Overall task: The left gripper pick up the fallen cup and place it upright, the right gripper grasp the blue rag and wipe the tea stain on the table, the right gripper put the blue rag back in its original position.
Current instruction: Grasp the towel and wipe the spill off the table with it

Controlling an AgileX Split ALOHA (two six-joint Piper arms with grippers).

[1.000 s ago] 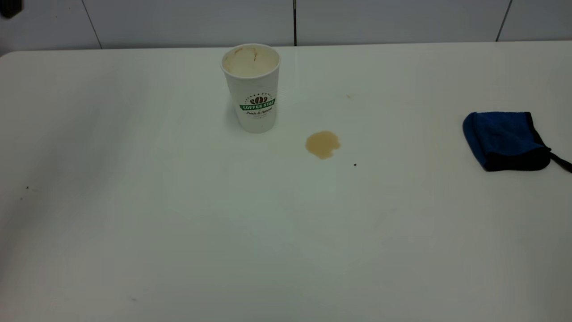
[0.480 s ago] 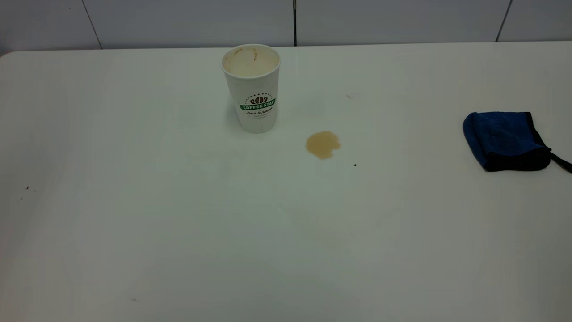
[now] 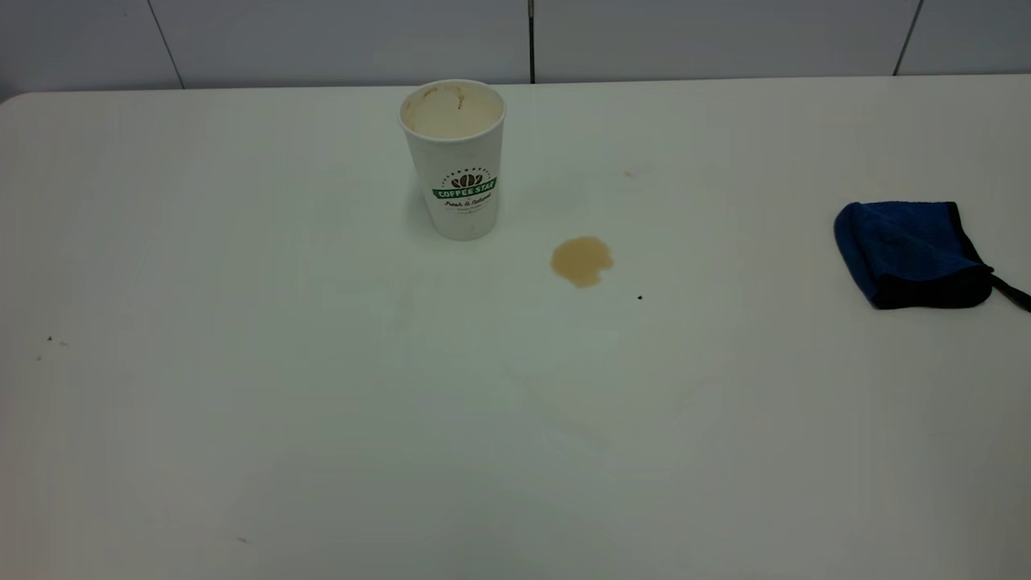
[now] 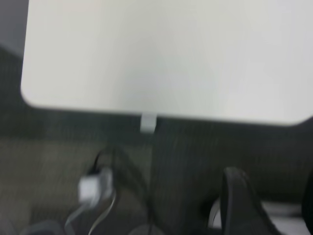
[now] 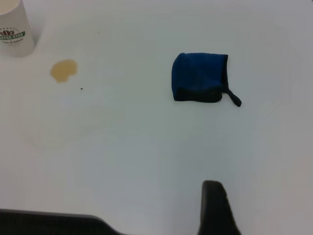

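The cup [image 3: 456, 157] stands upright at the back middle of the table [image 3: 322, 403], mouth up, green logo facing the camera; it also shows in the right wrist view [image 5: 14, 29]. The tea stain [image 3: 581, 260] lies on the table to the cup's right and nearer; the right wrist view shows it too [image 5: 64, 70]. The blue rag [image 3: 910, 252] lies flat at the right edge, its strap trailing right, and is seen in the right wrist view [image 5: 199, 77]. Neither gripper shows in the exterior view. My left gripper [image 4: 274, 198] is open, off the table's edge. My right gripper [image 5: 264, 215] is open, well short of the rag.
A tiny dark speck [image 3: 639, 297] lies right of the stain. Small specks [image 3: 48, 339] mark the left side. A tiled wall [image 3: 532, 40] runs behind the table. The left wrist view shows the table's rounded edge [image 4: 146, 110] and cables on the floor [image 4: 98, 181].
The dark tip of the left arm at the exterior view's top left corner has left the view. Cup, stain and rag have not moved.
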